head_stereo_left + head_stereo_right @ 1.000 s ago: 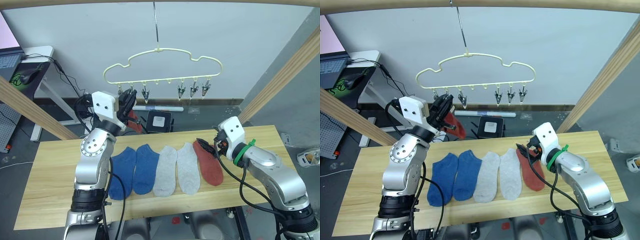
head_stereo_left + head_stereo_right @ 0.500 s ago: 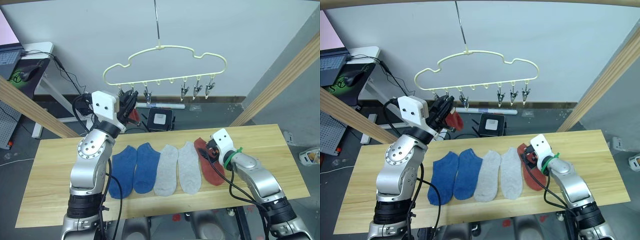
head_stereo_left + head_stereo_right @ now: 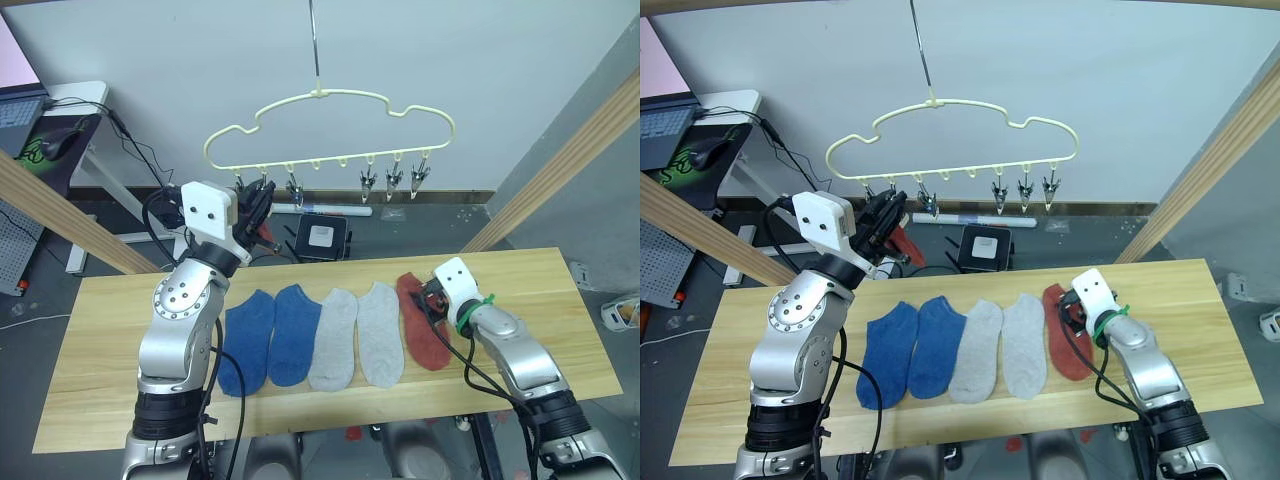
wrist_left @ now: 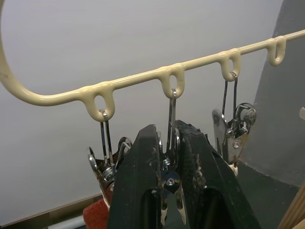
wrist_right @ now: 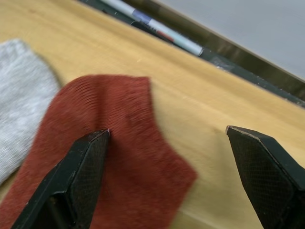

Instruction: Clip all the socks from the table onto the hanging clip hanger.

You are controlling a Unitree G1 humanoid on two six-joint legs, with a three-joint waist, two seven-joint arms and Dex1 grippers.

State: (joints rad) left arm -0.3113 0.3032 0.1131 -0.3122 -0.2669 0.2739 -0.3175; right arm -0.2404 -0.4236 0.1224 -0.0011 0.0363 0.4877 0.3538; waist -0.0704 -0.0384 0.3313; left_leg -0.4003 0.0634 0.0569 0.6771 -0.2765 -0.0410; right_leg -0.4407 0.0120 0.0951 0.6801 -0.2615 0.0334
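Left eye view: the clip hanger [image 3: 330,130] hangs by its hook above the far side of the bench [image 3: 90,330]. The left gripper [image 3: 258,205] is raised at the hanger's left end, closed on the second clip [image 3: 265,185], with a scrap of red sock [image 3: 266,230] showing just behind it. Over the last second it has held that spot. The right gripper [image 3: 432,300] has slid in low over the rust-red sock [image 3: 420,320] at the right end of the row. So the first red sock appears to be at the clips, and the second pick is being set up. Five socks lie on the bench: two blue socks [image 3: 268,335], two grey socks [image 3: 355,335], one red.

Right eye view: same layout. Whether the hanging red sock is truly clipped is hidden by the left gripper.

Left wrist view: gripper fingers [image 4: 143,191] are narrow, pinching a metal clip [image 4: 169,179] under the yellow bar. A red sock edge [image 4: 97,214] peeks below the neighbouring clip, cut off by the frame.

Right wrist view: the gripper stands wide open, one fingertip [image 5: 93,148] over the red sock's cuff [image 5: 119,138], the other over bare wood. Nothing is held yet. Contact with the fabric is unclear.
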